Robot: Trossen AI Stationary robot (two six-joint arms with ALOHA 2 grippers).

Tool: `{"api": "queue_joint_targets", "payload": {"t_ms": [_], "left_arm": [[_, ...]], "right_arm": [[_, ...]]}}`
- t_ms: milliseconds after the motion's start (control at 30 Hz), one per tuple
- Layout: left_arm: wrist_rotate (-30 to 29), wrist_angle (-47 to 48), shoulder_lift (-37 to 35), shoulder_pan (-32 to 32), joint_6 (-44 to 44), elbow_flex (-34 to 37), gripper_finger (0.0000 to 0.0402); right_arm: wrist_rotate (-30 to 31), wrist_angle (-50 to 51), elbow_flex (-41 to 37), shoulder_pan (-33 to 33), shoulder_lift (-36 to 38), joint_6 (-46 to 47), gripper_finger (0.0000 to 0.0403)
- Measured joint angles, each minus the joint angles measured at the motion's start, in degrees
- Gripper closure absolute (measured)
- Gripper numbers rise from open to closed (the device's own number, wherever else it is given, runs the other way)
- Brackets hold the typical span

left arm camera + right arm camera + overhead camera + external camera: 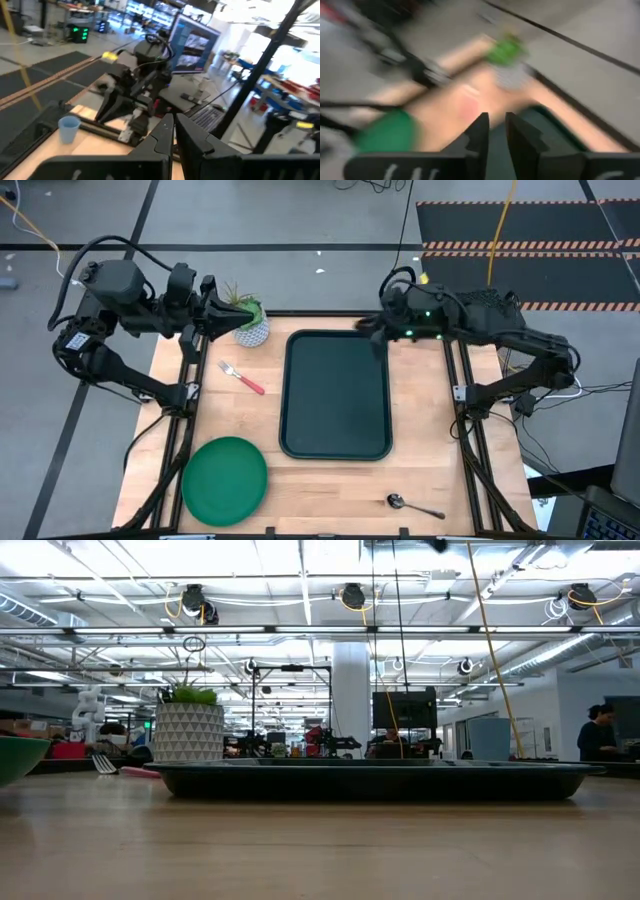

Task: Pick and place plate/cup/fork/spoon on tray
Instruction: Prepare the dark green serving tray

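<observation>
Counting one tray [337, 395], dark green-black, rectangular with rounded corners and a raised rim, lying bare at the middle of the light wooden table [430, 430]. Counting one plate [224, 481], round, flat and green, resting on the wood near the front edge on the left arm's side, apart from the tray. Finding one fork [241, 378], silver tines and pink-red handle, lying slantwise between the tray and the left arm, touching neither. Finding one spoon [413, 504], thin and all metal, lying near the front edge on the right arm's side. Spotting one cup [68, 129] in the left wrist view and the low view only, small, light blue, standing upright on the wood just beside the tray's far corner, close under the right arm. Noting one white patterned pot [250, 328] with a green plant at the far edge. Seeing the left gripper [235, 320] hovering at that pot, fingers pressed together on nothing. Seeing the right gripper [368, 328] hanging over the tray's far corner, fingers slightly parted, holding nothing.
</observation>
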State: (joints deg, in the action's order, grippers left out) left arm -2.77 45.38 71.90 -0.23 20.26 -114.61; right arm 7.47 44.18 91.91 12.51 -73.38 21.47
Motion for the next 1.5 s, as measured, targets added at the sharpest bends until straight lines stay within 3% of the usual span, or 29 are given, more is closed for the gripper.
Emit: {"api": "queue_joint_targets", "payload": {"t_ms": [167, 400, 700, 800, 933, 1200, 1367, 1500], "left_arm": [[-4.0, 0.8, 0.0, 0.0, -0.2, 0.0, 0.038], [-6.4, 5.3, 0.0, 0.0, -0.7, 0.0, 0.038], [-12.7, 24.8, 0.0, 0.0, 1.9, 0.0, 0.038], [-17.0, 33.7, 0.2, 0.0, 5.3, 0.0, 0.038], [-18.3, 44.3, 1.5, 0.8, 10.4, 0.0, 0.038], [-17.8, 42.3, 3.6, 0.1, 11.0, 0.3, 0.038], [-17.9, 41.7, 6.0, 0.3, 8.3, 0.3, 0.038], [-17.8, 41.5, 7.3, 0.3, 6.2, 0.3, 0.038]], "right_arm": [[10.5, 23.7, 5.3, 5.3, -1.7, 1.5, 0.0293], [10.5, 38.3, 5.2, 15.0, -6.6, 2.3, 0.0241], [7.7, 38.4, 5.2, 22.8, -16.1, -1.1, 0.0216], [4.2, 38.5, 5.2, 24.4, -19.1, -1.4, 0.0216], [4.5, 39.2, 5.2, 25.5, -21.3, -4.4, 0.0217], [5.3, 39.0, 5.1, 28.9, -21.8, -8.4, 0.0213], [-8.0, 36.3, 5.1, 26.6, -21.8, -19.8, 0.0209], [-10.6, 34.8, 5.1, 19.8, -21.8, -36.5, 0.0211]]}}
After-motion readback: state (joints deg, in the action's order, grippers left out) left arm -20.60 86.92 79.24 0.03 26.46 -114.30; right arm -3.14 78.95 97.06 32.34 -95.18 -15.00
